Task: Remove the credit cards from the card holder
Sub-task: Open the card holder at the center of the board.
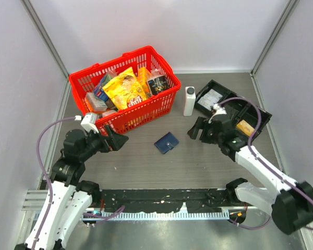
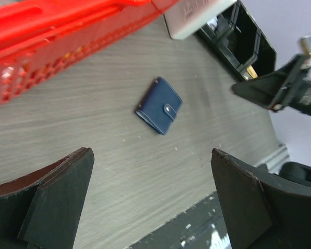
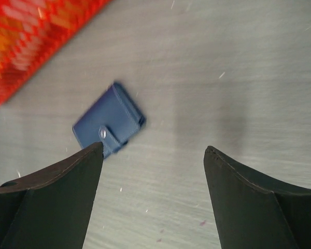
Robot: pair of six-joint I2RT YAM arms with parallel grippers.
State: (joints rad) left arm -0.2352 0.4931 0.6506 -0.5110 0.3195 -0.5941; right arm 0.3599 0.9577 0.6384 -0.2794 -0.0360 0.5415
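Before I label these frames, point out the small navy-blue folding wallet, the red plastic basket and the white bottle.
navy-blue folding wallet (image 2: 153, 104): left wrist view, front cover.
red plastic basket (image 1: 141, 112): top view, near wall.
white bottle (image 1: 189, 104): top view, body.

1. Card holder (image 1: 166, 142) – folded, snap shut; contents hidden. R-wrist view: soft blur.
2. Red basket (image 1: 146, 112) – L-wrist view: cut by top + left edges. R-wrist view: blurred, only a corner in frame.
3. White bottle (image 1: 189, 100) – L-wrist view: base only, rest cut by top edge.
4. Black tray (image 1: 211, 84) – top view: partly behind right arm; orange item (image 1: 244, 127) inside too small to ID.
5. Packets (image 1: 124, 89) in basket – most print too small to read.
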